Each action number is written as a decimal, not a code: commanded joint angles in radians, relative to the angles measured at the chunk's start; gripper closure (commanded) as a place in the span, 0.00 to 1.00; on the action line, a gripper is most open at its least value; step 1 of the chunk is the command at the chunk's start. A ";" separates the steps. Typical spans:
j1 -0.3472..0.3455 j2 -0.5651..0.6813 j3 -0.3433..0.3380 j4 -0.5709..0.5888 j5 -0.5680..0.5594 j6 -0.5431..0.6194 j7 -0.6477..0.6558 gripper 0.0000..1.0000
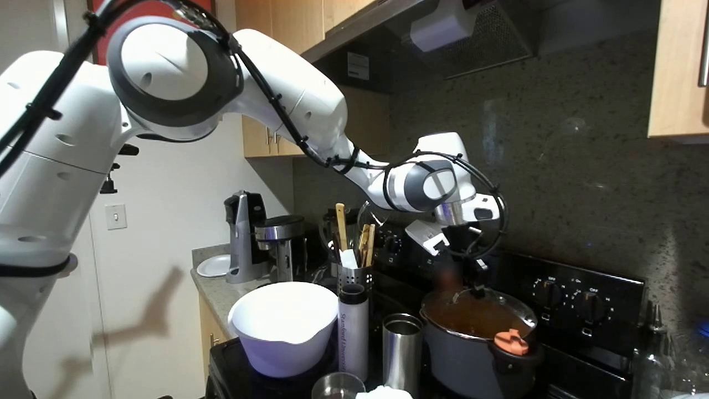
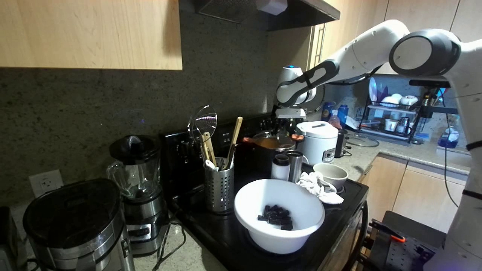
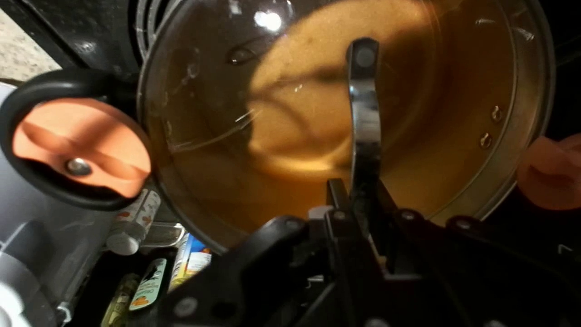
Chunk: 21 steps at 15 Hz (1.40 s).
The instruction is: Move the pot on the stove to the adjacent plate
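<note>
Fingers (image 3: 337, 195) are pinched onto the metal strap handle (image 3: 365, 113) of a clear glass lid (image 3: 295, 104), one on each side of the strap in the wrist view. Lid's over the mouth of the pot (image 1: 465, 360); can't really tell if it's sitting flush or slightly lifted. Orange-brown shows through the glass, and the pot's got loop handles (image 3: 68, 81) with orange grips (image 3: 86, 131). Pot itself is on the stove (image 2: 226, 239), near the back panel (image 1: 626, 316) with the knobs (image 1: 548, 293). Right beside it there's a steel mug (image 1: 402, 354), then a white bottle (image 1: 353, 338) with a dark cap (image 1: 353, 293). Further out, a big white bowl (image 2: 278, 241) with a bunch of black bits (image 2: 276, 216) in it, plus a perforated utensil holder (image 2: 219, 188) with wooden handles (image 2: 235, 133) sticking up. There's also a white lidded cooker (image 2: 318, 139) just past the pot in an exterior view.
</note>
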 commanded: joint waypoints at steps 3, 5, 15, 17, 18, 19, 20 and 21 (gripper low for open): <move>-0.023 -0.009 -0.032 0.039 -0.035 -0.020 0.037 0.96; -0.035 -0.002 -0.040 0.037 -0.030 -0.020 0.034 0.96; -0.060 0.034 -0.034 0.015 -0.013 -0.005 0.019 0.96; -0.059 0.036 -0.034 0.016 -0.013 -0.004 0.020 0.96; -0.056 0.034 -0.037 0.015 -0.017 -0.005 0.022 0.67; -0.056 0.034 -0.037 0.016 -0.018 -0.006 0.023 0.59; -0.054 0.032 -0.039 0.024 -0.017 -0.010 0.032 0.52; -0.054 0.030 -0.039 0.037 -0.017 -0.012 0.035 0.45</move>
